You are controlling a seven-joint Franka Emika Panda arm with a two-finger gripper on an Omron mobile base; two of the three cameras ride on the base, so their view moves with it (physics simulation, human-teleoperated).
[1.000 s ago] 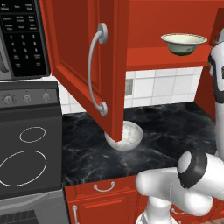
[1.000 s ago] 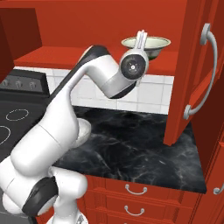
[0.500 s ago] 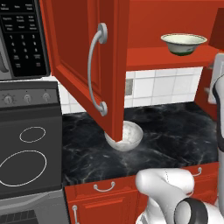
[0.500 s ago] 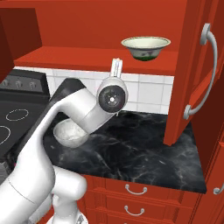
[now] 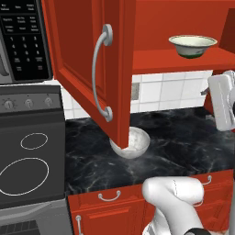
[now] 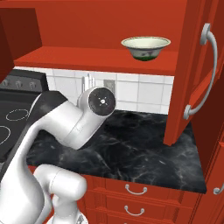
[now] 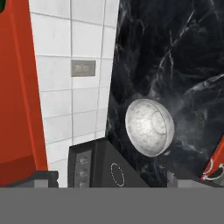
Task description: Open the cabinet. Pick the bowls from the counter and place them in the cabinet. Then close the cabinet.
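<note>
Black marble counter (image 5: 183,147), red cabinet (image 5: 92,69) open.
Cream bowl (image 5: 193,46) shelved; stone bowl (image 5: 133,142) on counter; gripper (image 7: 109,181) jaws spread, empty.

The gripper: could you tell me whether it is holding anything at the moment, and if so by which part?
Nothing is held. The gripper is open and empty, with the grey stone-look bowl ahead of it on the counter.
</note>
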